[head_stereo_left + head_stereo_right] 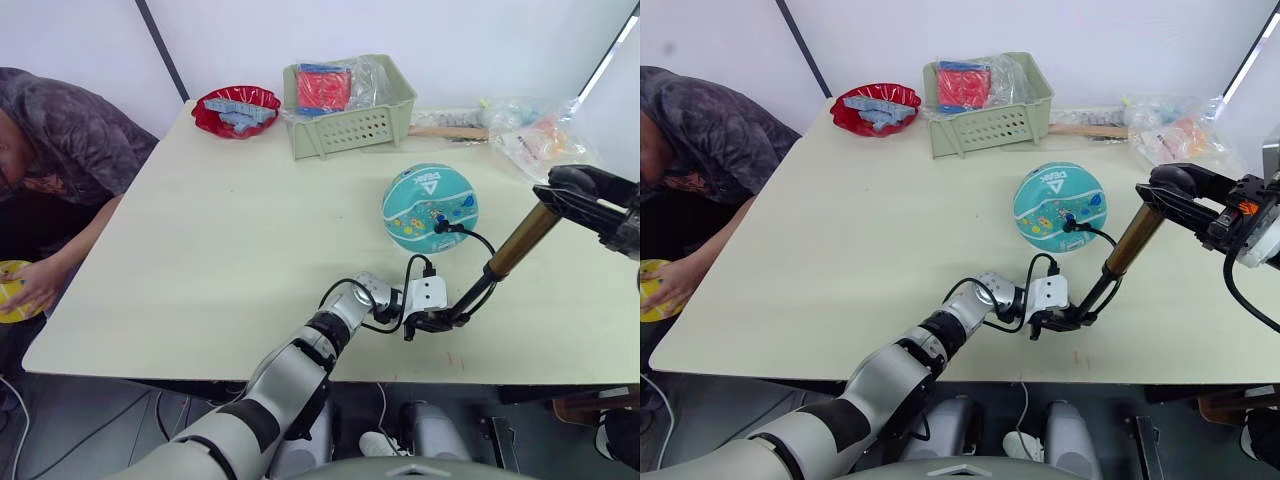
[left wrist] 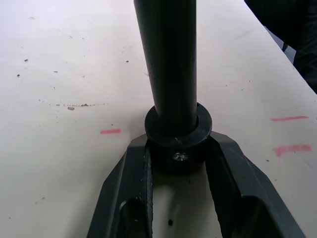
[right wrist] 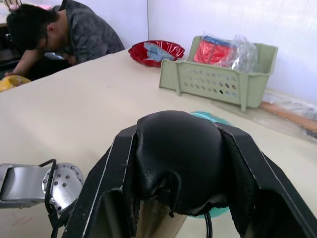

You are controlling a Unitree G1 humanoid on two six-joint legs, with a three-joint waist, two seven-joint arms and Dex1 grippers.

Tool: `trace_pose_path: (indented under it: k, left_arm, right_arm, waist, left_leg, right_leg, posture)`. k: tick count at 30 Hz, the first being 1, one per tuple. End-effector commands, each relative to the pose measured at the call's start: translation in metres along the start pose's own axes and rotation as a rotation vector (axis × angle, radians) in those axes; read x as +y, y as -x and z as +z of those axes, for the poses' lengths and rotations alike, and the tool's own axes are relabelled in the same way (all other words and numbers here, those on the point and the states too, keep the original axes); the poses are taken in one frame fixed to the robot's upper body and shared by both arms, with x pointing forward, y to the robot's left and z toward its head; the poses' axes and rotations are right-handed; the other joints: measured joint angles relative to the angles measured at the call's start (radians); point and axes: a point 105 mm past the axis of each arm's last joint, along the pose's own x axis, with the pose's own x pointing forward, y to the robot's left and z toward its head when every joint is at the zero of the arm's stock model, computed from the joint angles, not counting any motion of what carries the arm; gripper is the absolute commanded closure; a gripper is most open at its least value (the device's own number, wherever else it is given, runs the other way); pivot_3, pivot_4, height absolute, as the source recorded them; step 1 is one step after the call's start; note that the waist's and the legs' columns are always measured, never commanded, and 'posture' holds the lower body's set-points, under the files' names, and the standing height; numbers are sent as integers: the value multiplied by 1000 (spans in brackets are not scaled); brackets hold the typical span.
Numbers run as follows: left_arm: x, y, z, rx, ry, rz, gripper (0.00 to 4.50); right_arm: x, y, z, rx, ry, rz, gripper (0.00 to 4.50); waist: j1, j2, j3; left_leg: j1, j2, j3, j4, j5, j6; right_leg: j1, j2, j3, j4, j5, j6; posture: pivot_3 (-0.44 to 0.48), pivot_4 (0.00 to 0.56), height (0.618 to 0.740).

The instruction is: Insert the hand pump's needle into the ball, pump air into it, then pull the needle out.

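Cream table [image 1: 200, 250] spreads wide, a person [image 1: 60, 150] bent at its left edge, a green basket [image 1: 350, 125] at the back. Centre-right sits the ball [image 1: 430, 207], hose [image 1: 478, 240] already running into it, so the needle looks seated: pumping is the step. The pump [image 1: 510, 250] slants between both arms. Right gripper [image 1: 575, 190] is clamped on its black handle, beside the ball; left gripper [image 1: 432, 322] pinches its base near the front edge. Next: drive the handle down while the base stays pinned.

Our left arm [image 1: 290, 385] wore silver-grey shells with black joints; looped black cables ran to the white-bodied, black-fingered left gripper [image 1: 432, 322].
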Motion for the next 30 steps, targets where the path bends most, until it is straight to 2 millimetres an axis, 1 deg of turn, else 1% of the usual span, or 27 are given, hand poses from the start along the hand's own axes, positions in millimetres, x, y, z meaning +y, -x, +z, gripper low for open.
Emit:
trace_pose_path:
  k: [1,2,3,9,14,17,20,24,25,30]
  left_arm:
    - [-24,2,-44,159,60,-80,3405]
    - [-24,2,-44,159,60,-80,3405]
    - [-24,2,-44,158,59,-80,3405]
    - [-24,2,-44,158,59,-81,3405]
    - [-24,2,-44,159,59,-81,3405]
    - [-24,3,-44,160,59,-81,3405]
    - [-24,3,-44,160,59,-80,3405]
    - [-23,3,-44,159,59,-80,3405]
    - [-23,3,-44,159,60,-78,3405]
    - [-21,5,-45,161,64,-71,3405]
  right_arm:
    - [-9,14,32,-121,100,-93,2779]
    - [-8,13,31,-118,97,-91,2779]
    - [-7,11,24,-107,77,-85,2779]
    - [4,2,-31,4,-12,-73,2779]
    - [8,-2,-71,81,-60,-91,2779]
    - [14,-6,-92,119,-65,-82,2779]
    - [17,-8,-106,129,-79,-79,2779]
    - [18,-13,-137,156,-100,-101,2779]
    - [18,-13,-142,161,-102,-106,2779]
    - [18,-13,-156,178,-94,-119,2779]
  waist:
    - [0,0,0]
    - [0,0,0]
    - [0,0,0]
    - [0,-3,1]
    - [-1,-6,-1]
    - [-1,-7,-2]
    - [-1,-8,-2]
    - [-1,-9,-3]
    - [-1,-10,-3]
    - [-2,-9,-4]
  left_leg:
    - [0,0,0,0,0,0]
    - [0,0,0,0,0,0]
    - [-1,0,0,0,0,0]
    - [-1,0,-1,0,0,0]
    - [2,1,-1,0,0,0]
    - [2,1,-1,0,0,0]
    - [2,1,-1,0,0,0]
    - [2,1,-1,0,0,0]
    - [2,1,-1,0,0,0]
    - [3,1,-1,0,0,0]
  right_leg:
    - [0,0,0,0,0,0]
    - [-1,0,0,0,0,0]
    - [-1,0,0,0,0,0]
    - [-1,0,0,0,0,0]
    - [1,1,0,1,0,0]
    - [1,2,-1,1,0,0]
    - [1,2,-1,0,0,0]
    - [1,2,-1,1,0,0]
    - [1,2,-1,1,0,0]
    - [1,3,-1,1,0,0]
  posture:
    - [0,150,738]
    - [0,150,738]
    - [0,150,738]
    - [0,150,738]
    - [0,150,738]
    - [0,150,738]
    - [0,150,738]
    - [0,150,738]
    - [0,150,738]
    - [0,150,738]
